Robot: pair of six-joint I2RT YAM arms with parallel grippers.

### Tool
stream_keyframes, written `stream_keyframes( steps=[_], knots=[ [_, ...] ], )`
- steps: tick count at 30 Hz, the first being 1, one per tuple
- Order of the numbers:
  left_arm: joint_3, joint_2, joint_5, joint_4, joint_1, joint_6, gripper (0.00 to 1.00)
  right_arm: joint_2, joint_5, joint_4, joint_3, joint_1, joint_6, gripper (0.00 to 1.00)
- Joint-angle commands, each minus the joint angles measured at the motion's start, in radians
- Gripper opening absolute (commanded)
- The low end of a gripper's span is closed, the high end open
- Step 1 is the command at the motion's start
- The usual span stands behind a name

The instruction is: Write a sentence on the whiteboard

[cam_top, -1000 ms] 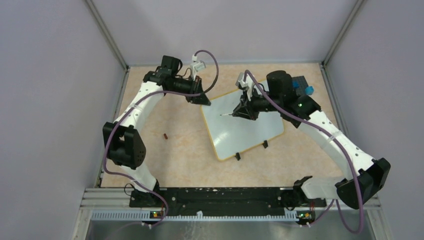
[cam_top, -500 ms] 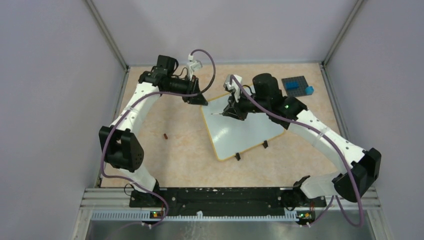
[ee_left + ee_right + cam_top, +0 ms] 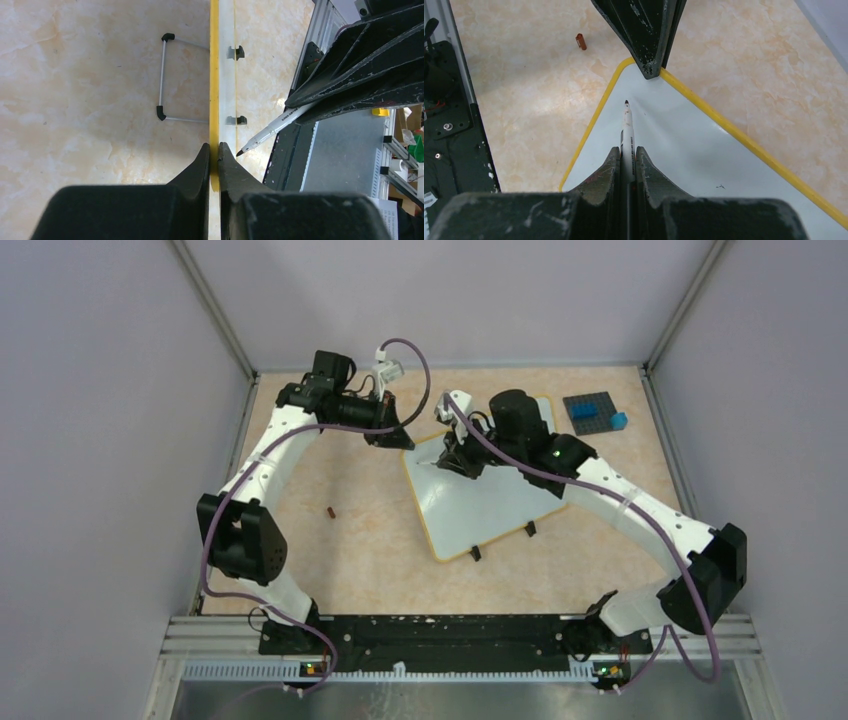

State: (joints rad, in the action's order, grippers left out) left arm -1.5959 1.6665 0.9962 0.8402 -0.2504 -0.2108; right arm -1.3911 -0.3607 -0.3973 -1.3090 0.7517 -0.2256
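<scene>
Pinches the yellow rim of the whiteboard [image 3: 490, 502] tight between the left jaws, right at the board's corner, with the white face spreading away ahead of them. Grips a white marker [image 3: 627, 131] clenched in the right jaws, dark tip poking straight out ahead of them, just short of that pinched corner and seemingly a little off the surface. Shows no sentence yet, only a tiny speck to the right of the right jaws. Leaves a small reddish cap [image 3: 581, 41] on the counter [image 3: 524, 100], well ahead and to the left of the right jaws.

Calls, by the look of it, for the first stroke. Lower the tip gently to a bare touch. Press lightly to avoid skidding or tipping the board. Begin close to the pinched corner for the firmest support. Hold the left clamp firm, write slowly, lift cleanly between letters, and leave room below for a second line
</scene>
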Motion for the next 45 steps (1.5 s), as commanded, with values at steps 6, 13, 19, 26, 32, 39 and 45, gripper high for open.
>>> stream_keyframes(
  steps=[6, 13, 19, 26, 32, 39, 45],
  knots=[
    [0.008, -0.035, 0.025, -0.024, 0.000, -0.005, 0.00, -0.018, 0.013, 0.066, -0.059, 0.012, 0.021, 0.00],
    [0.012, -0.040, 0.024, -0.026, 0.000, -0.006, 0.00, -0.031, 0.016, 0.070, -0.059, 0.013, 0.020, 0.00],
    [0.016, -0.044, 0.022, -0.029, 0.000, -0.007, 0.00, -0.042, 0.063, 0.054, -0.067, 0.014, 0.014, 0.00],
    [0.017, -0.042, 0.019, -0.030, 0.000, -0.006, 0.00, -0.022, 0.115, 0.036, -0.059, 0.011, -0.004, 0.00],
    [0.019, -0.043, 0.016, -0.032, 0.000, -0.007, 0.00, -0.009, 0.130, 0.025, -0.054, -0.006, -0.008, 0.00],
    [0.020, -0.045, 0.013, -0.033, 0.000, -0.007, 0.00, 0.005, 0.137, 0.022, -0.062, -0.030, -0.003, 0.00],
    [0.019, -0.043, 0.016, -0.035, 0.001, -0.007, 0.00, -0.002, 0.121, 0.016, -0.066, -0.032, -0.001, 0.00]
  ],
)
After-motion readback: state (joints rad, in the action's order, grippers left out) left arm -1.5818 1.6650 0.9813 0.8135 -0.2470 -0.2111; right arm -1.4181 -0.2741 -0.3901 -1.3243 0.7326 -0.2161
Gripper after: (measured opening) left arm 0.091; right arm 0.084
